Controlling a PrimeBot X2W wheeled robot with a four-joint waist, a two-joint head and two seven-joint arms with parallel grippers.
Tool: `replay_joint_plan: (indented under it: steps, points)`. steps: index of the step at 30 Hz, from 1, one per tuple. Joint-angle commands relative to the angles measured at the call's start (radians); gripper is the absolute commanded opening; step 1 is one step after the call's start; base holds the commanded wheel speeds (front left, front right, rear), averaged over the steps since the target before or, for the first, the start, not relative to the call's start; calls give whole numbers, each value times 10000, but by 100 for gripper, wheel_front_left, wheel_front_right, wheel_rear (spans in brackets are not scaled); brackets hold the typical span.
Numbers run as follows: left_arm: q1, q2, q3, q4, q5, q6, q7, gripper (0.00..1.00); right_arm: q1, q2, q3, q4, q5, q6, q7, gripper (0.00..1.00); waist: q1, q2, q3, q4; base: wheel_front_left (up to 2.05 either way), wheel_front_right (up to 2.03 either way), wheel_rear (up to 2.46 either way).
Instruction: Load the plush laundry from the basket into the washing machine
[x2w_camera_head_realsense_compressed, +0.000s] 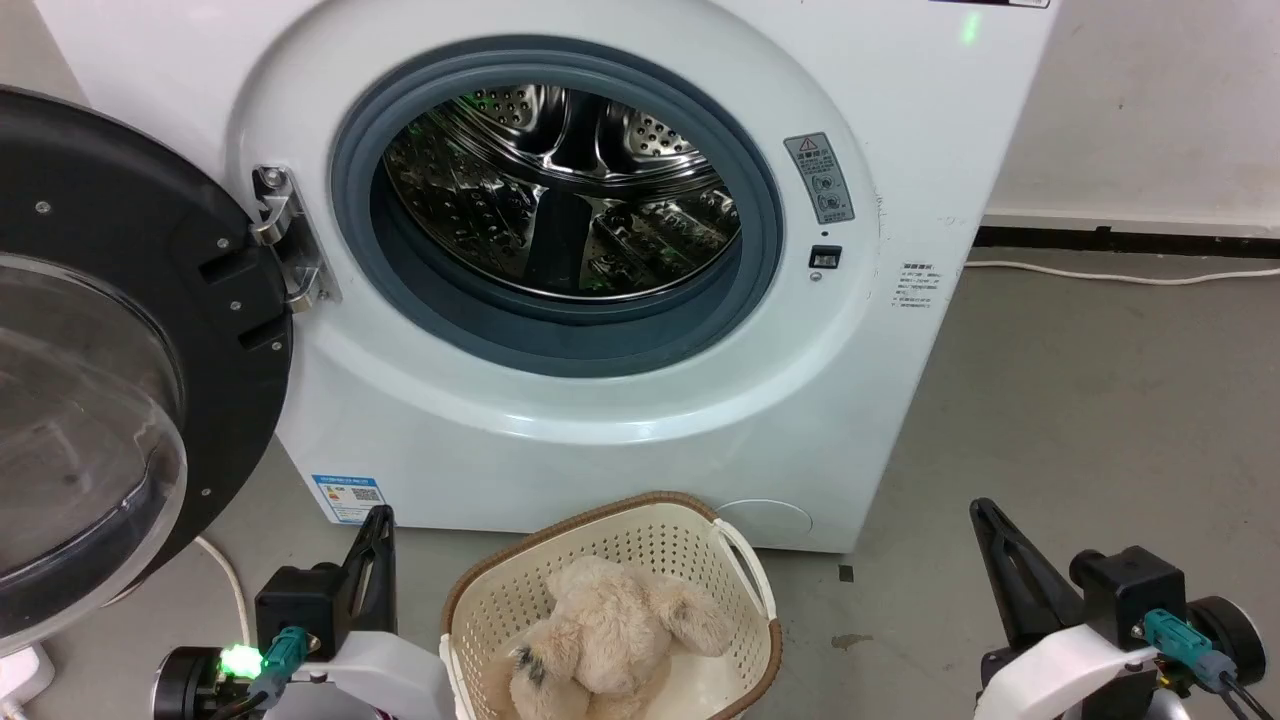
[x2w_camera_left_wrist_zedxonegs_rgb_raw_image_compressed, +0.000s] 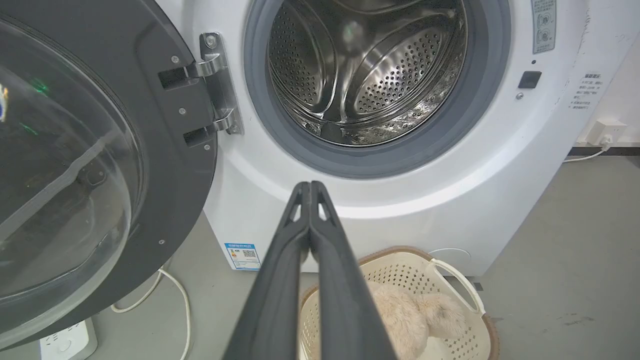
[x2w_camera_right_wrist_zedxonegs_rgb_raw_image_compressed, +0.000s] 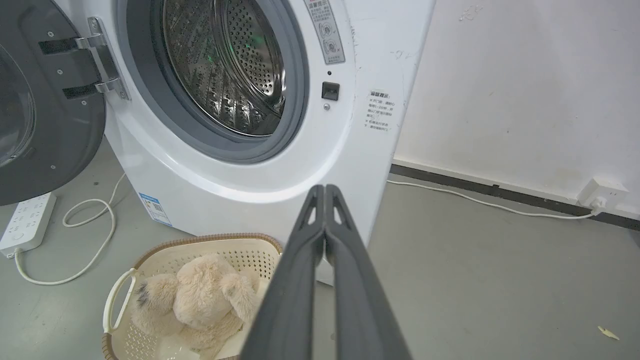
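Zero done so far. Plush laundry (x2w_camera_head_realsense_compressed: 610, 635) curled up inside the basket (x2w_camera_head_realsense_compressed: 600, 507), right in front of the washing machine (x2w_camera_head_realsense_compressed: 600, 440). Door (x2w_camera_head_realsense_compressed: 225, 300) swung wide. Left pincer (x2w_camera_left_wrist_zedxonegs_rgb_raw_image_compressed: 310, 187) pressed together, right pincer (x2w_camera_right_wrist_zedxonegs_rgb_raw_image_compressed: 325, 189) too, both holding nothing. Left to do: grab, lift, drop in.

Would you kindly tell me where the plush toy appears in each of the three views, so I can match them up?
Head view: plush toy at bottom centre, inside the basket.
Left wrist view: plush toy lower right of centre, partly behind the left gripper.
Right wrist view: plush toy lower left, in the basket.
Shared landmark: the blue label on the washing machine's lower front, left of the basket.
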Motion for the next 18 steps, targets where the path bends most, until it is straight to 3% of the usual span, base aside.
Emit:
replay_joint_plan:
  steps: [1,9,10,18]
  points:
    - [-154,-1,5,-45,26,-43,3,0,-114,-16,-5,5,-76,6,3,0,0,0,0,0,0,0,0]
    - [-154,-1,5,-45,26,-43,3,0,-114,-16,-5,5,-76,6,3,0,0,0,0,0,0,0,0]
    - [0,0,3,0,-1,0,0,100,0,0,2,0,1,0,0,100,0,0,0,0,0,0,0]
    - [24,0,-98,11,-126,38,-76,100,67,1,-19,-12,126,0,-80,100,0,0,1,-1,0,0,0]
